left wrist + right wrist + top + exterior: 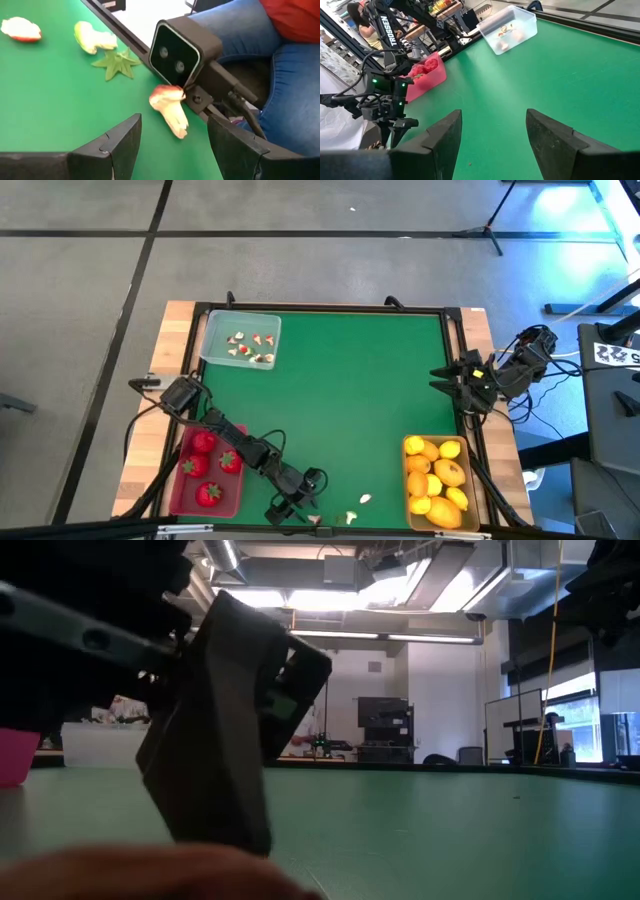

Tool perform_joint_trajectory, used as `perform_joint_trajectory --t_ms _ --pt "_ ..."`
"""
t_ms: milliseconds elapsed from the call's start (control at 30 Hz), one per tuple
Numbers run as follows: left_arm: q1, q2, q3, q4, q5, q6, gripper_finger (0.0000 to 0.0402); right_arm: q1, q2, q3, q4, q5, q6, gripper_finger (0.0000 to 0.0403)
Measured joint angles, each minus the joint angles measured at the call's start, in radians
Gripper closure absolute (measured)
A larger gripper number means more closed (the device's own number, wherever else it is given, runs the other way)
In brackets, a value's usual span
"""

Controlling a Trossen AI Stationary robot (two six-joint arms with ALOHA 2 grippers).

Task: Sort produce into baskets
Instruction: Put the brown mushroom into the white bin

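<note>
From above, the green worktop [340, 410] carries a clear basket [240, 340] of white-and-red bits at its far left, a pinkish-red basket [208, 472] of strawberries [204, 443] near left, and a tan-yellow basket [437, 482] of lemons [447, 472] near right; the left tool [300, 505] hangs at the near edge beside loose bits [365, 499], while the right tool [447, 377] waits at the right edge. The low view is filled at its left by a dark arm. In the left wrist view, the left tool [172, 145] is released, fingers apart around nothing, a white-and-red bit [170, 107] just beyond them against the camera mount [182, 50]. In the right wrist view, the right tool [492, 140] is released above bare green.
</note>
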Motion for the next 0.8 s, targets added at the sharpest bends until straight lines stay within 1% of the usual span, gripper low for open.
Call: perform_joint_trajectory --t_ms 100,233,433,533,667,800 --pt "0.001 0.008 0.001 0.002 0.000 0.007 0.0178 0.000 0.000 0.000 0.000 0.000 0.000 0.0182" --pt "0.003 0.017 0.001 0.044 0.015 0.026 0.0178 0.000 0.000 0.000 -0.001 0.000 0.000 0.0182" --pt "0.008 0.017 0.001 0.051 0.018 0.039 0.0178 0.000 0.000 0.000 -0.002 0.000 -0.003 0.0182" --pt "0.008 0.034 0.001 0.105 0.024 0.050 0.0178 0.000 0.000 0.000 -0.003 0.000 -0.004 0.0182" --pt "0.015 0.068 0.001 0.160 0.070 0.002 0.0178 0.000 0.000 0.000 -0.002 0.000 -0.004 0.0182" --pt "0.023 0.076 0.001 0.168 0.079 -0.006 0.0178 0.000 0.000 0.000 -0.003 0.000 -0.004 0.0182"
